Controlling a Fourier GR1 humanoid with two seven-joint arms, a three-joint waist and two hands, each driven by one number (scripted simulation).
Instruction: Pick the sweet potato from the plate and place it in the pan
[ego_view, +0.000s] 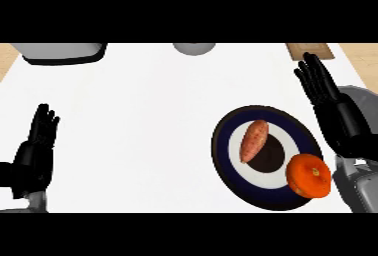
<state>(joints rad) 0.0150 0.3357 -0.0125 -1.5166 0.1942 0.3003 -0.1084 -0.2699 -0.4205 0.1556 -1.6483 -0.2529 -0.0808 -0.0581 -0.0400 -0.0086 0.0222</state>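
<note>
The sweet potato (255, 140) lies on the plate (225, 160), a dark round plate with a white ring and a dark middle, at the counter's (148, 100) right side. It lies lengthwise, its upper end on the white ring and its lower end on the white ring, left of the dark middle. An orange (308, 175) sits on the plate's lower right rim, near the potato but not touching it.

The right hand (332, 107) shows just right of the plate, fingers straight and close together, pointing toward the far edge — it touches neither the potato nor the orange. The left hand (35, 145) rests at the view's left edge, well apart from the plate, fingers straight and up, holding nothing.

Along the far edge stand a grey box-like thing (63, 52) at the left, a round grey object (194, 48) in the middle and a wooden board (310, 50) at the right — each cut off by the view's top. A curved grey shape (363, 102) shows behind the right hand; what it is cannot be told.
</note>
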